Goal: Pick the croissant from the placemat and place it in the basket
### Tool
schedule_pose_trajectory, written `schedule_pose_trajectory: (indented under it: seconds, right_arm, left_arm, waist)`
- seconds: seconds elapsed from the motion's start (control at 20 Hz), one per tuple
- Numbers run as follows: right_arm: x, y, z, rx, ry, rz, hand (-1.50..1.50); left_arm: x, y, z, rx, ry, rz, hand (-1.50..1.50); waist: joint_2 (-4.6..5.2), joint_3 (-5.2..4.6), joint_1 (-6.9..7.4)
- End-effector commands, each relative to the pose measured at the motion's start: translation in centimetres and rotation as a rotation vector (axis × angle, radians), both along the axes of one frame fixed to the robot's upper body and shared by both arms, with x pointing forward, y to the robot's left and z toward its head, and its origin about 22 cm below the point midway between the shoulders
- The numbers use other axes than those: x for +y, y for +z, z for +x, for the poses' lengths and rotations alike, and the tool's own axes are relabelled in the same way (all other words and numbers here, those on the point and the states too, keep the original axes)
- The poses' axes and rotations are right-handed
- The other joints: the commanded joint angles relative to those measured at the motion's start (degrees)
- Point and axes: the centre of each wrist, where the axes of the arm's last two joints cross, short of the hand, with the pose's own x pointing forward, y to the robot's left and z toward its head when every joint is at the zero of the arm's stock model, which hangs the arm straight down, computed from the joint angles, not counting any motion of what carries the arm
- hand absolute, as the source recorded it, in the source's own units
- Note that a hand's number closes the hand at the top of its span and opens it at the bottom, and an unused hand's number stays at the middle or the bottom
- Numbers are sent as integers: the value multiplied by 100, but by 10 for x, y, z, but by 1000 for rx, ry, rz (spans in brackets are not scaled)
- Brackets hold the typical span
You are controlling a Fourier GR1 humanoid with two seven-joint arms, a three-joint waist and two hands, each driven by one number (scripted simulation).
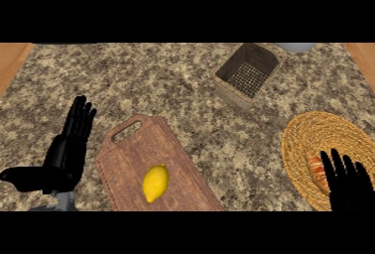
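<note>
Step in hand: reaching for the croissant (316, 171), not yet gripped.
Croissant: lower right of the frame, on the woven placemat (322, 131), right side hidden behind fingers.
Right robot hand (350, 191): lower right edge, fingers straight and apart, nothing held; contact with the pastry impossible to tell.
Left robot hand (66, 154): left of the frame, open, fingers up, resting.
Grasp: best taken across the croissant's narrow width, thumb on one flank and fingers on the other, curling only once centred.
Lift: straight up first, so the placemat stays flat on the table (147, 79).
Basket (228, 94): upper middle-right, well apart from the placemat; release low over its mouth.
Off the path: cutting board (157, 144) with lemon (155, 182), lower centre.
</note>
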Motion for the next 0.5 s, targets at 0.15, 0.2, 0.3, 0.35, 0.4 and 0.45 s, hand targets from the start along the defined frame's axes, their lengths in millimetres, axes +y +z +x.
schedule_pose_trajectory:
  seconds: [0.15, 0.2, 0.3, 0.35, 0.4, 0.45]
  right_arm:
    - [-10, -3, -4, 39, -13, 6, -150]
    - [-6, 7, 23, 31, -14, 34, -150]
    - [7, -18, 12, 42, -9, -3, -150]
    - [-6, -6, 15, 25, -2, 20, -150]
    - [-14, -31, 9, 39, -12, 3, -150]
    - [-27, -25, 24, 27, -9, 22, -150]
  left_arm:
    - [3, -7, -7, 6, 4, -7, 0]
    - [-22, -4, -14, 4, 8, -2, 0]
    - [-9, 7, -3, 22, -8, -9, 0]
    - [3, -13, -6, 21, -1, 11, 0]
    - [-6, -8, -4, 14, -8, 10, 0]
    - [1, -7, -7, 1, -14, -2, 0]
  waist:
    - [-2, -1, -1]
    - [0, 0, 25]
    - [-1, 1, 11]
    - [0, 0, 5]
    - [1, 1, 3]
    - [2, 1, 14]
